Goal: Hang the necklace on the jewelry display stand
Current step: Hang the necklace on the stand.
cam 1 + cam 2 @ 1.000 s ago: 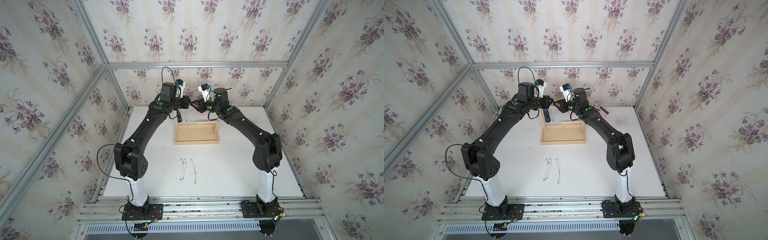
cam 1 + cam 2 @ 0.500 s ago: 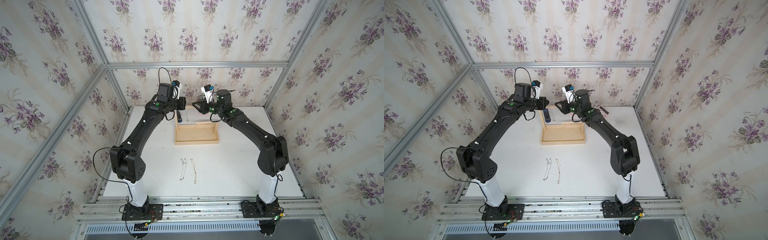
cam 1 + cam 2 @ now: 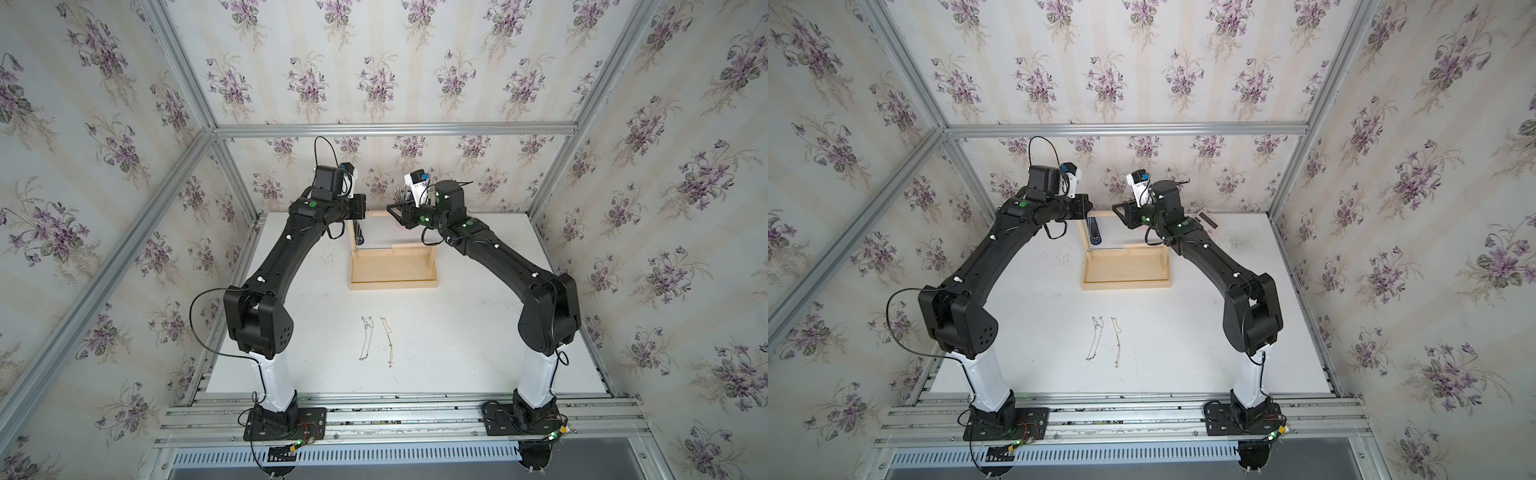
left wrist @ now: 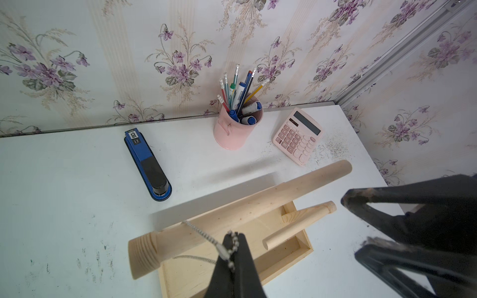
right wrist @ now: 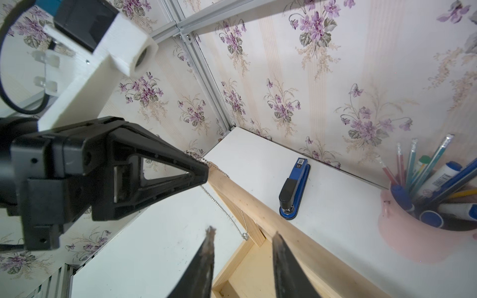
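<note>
The jewelry display stand (image 3: 392, 283) (image 3: 1125, 284) is pale wood and stands at the back of the table. A silver necklace (image 4: 201, 233) lies over the left end of its thick top bar (image 4: 258, 203). My left gripper (image 4: 233, 236) (image 3: 362, 208) is shut on the chain's beaded end, right at that bar end. In the right wrist view the chain (image 5: 224, 209) hangs down beside the post to a small pendant. My right gripper (image 5: 244, 231) (image 3: 390, 210) hovers open and holds nothing, above the tray beside the bar and a short way from the left gripper (image 5: 206, 170).
A blue stapler (image 4: 147, 165), a pink pen cup (image 4: 236, 129) and a pink calculator (image 4: 296, 136) stand behind the stand along the back wall. Two more thin chains (image 3: 365, 338) (image 3: 388, 340) lie side by side on the white table in front of the stand.
The two grippers have drawn apart along the top bar: the left went left with the chain, and the right backed off to the right.
</note>
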Tool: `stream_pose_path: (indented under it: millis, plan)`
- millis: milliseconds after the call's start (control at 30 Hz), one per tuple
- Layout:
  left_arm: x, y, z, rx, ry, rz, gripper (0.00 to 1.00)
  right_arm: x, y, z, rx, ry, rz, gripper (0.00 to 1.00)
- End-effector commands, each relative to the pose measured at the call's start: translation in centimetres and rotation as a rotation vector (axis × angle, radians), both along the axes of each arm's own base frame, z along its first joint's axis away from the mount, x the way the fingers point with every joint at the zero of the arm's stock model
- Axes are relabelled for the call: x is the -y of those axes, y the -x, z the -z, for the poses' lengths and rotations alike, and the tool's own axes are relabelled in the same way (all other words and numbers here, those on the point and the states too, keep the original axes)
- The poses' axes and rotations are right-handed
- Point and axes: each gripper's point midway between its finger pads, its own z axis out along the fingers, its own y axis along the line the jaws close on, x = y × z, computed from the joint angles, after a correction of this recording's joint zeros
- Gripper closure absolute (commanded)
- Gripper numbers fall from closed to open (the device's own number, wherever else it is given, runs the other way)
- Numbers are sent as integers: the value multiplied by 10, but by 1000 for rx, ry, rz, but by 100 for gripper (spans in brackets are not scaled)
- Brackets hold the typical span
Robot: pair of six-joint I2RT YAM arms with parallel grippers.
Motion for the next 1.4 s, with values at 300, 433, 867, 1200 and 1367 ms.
stream_pose_path:
  millis: [300,433,867,1200,1367]
  plan:
    - [-7,3,13,-48,-45,-16,93,10,4,-11,39,11,30,62]
    - [-12,4,18,-65,-56,-30,91,11,8,-11,37,4,27,62]
    - [-14,12,21,-93,-60,-32,75,18,20,-18,39,-19,35,62]
    - [-20,32,-3,-68,-53,-36,55,27,34,-26,35,-21,44,62]
    - [-26,62,-19,-70,-44,-27,27,37,47,-20,8,56,122,63]
